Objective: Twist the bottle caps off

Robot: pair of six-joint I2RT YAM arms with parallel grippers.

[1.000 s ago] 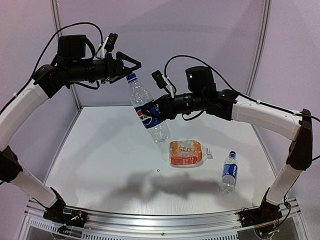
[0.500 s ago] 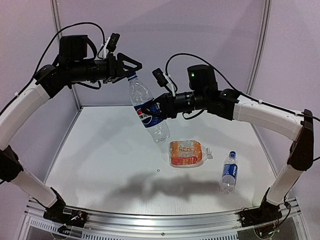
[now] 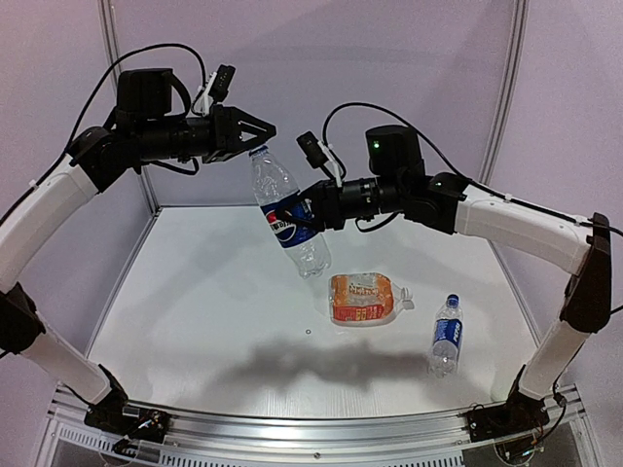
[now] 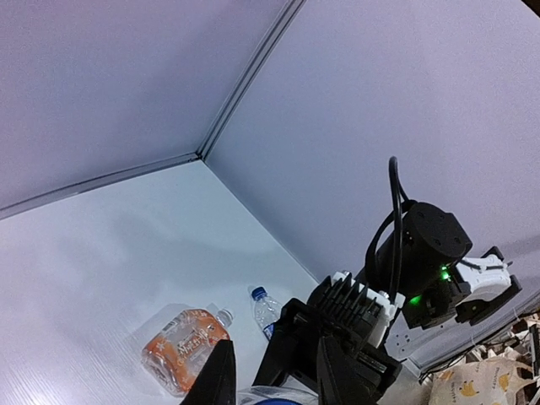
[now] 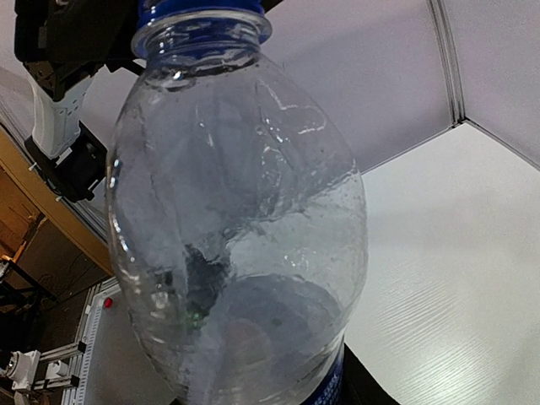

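The left pincer (image 3: 265,131) is pinched narrow on a blue cap (image 5: 202,8), a small round ribbed plastic screw cap. Its black fingers (image 4: 221,375) come in from 9 o'clock in the top view. The cap sits on the neck of a slim clear bottle (image 3: 271,180) of thin glossy plastic with rounded shoulders and a blue label. The bottle hangs in the air over the far middle of the table (image 3: 195,292), tilted with its neck toward 11 o'clock. The right pincer (image 3: 304,219) reaches in from 3 o'clock and is clamped around the labelled waist of this bottle.

Below, on the matte white table with its faint grain, a squat bottle (image 3: 363,298) with a crinkly orange label lies on its side just right of centre. Its whitish cap (image 3: 407,304) points to 3 o'clock. Toward 4 o'clock, well apart from it, lies a second slim bottle (image 3: 446,335) with a blue label. Its small blue cap (image 3: 453,300) points to 12 o'clock. Pale lilac wall panels in metal frames close off the far side.
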